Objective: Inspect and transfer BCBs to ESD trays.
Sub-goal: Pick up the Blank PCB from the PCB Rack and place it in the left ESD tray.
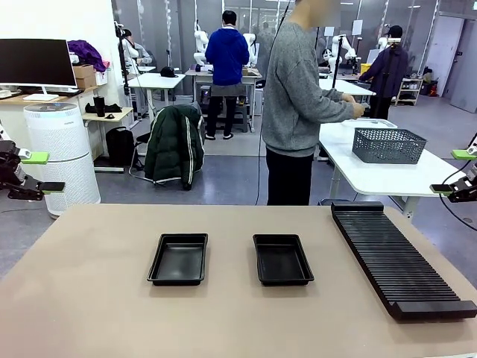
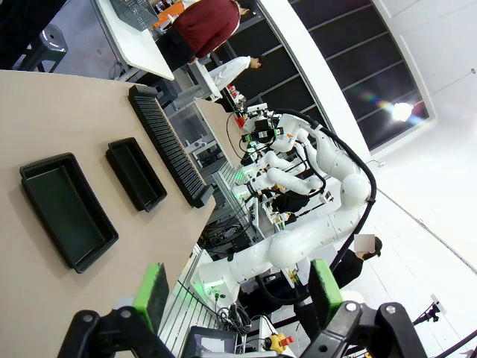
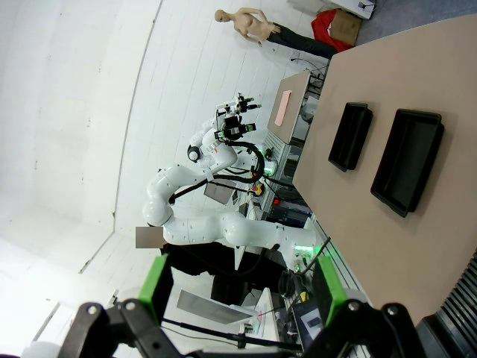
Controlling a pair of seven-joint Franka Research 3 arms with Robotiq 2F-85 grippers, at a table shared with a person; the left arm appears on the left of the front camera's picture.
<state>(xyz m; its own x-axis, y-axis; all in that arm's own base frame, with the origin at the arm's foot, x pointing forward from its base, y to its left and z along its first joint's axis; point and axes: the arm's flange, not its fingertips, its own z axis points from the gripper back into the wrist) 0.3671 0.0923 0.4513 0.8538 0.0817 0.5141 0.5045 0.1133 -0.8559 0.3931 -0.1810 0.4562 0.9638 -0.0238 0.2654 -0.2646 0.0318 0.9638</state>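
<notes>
Two glossy black ESD trays, the left tray (image 1: 179, 259) and the right tray (image 1: 282, 259), lie side by side mid-table, both with bare floors. The BCBs are out of view. My left gripper (image 1: 41, 172) hangs open off the table's left edge, nothing between its green pads. My right gripper (image 1: 455, 171) hangs open off the right edge, also holding nothing. The left wrist view has its open gripper (image 2: 238, 294) far from both trays (image 2: 67, 209) (image 2: 136, 173). The right wrist view has its open gripper (image 3: 242, 287) equally far from the trays (image 3: 408, 160) (image 3: 350, 134).
A long black ribbed rack (image 1: 395, 257) lies along the table's right side. Beyond the far edge a person (image 1: 294, 97) in a grey sweater faces a white side table (image 1: 373, 179) holding a grey mesh basket (image 1: 389, 144). An air purifier (image 1: 63, 156) stands far left.
</notes>
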